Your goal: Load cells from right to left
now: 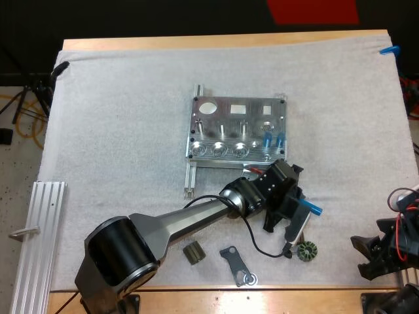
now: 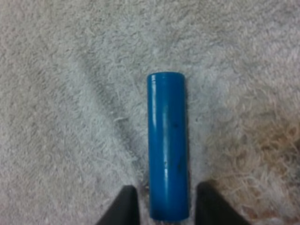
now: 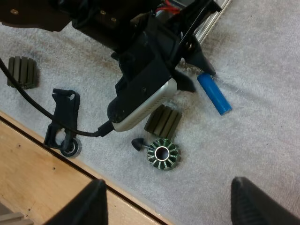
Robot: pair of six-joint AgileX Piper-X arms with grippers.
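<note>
Left gripper (image 2: pixel 166 190) astride bright blue cylinder (image 2: pixel 168 140)
It lies on the white mat (image 2: pixel 70 93) between the black fingers (image 2: pixel 125 208), spread apart and clear of it.

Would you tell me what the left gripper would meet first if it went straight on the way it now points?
The blue cylinder lying on the white mat: the left gripper's open fingers stand either side of its near end. Depth is unclear; the fingertips might touch mat first.
</note>
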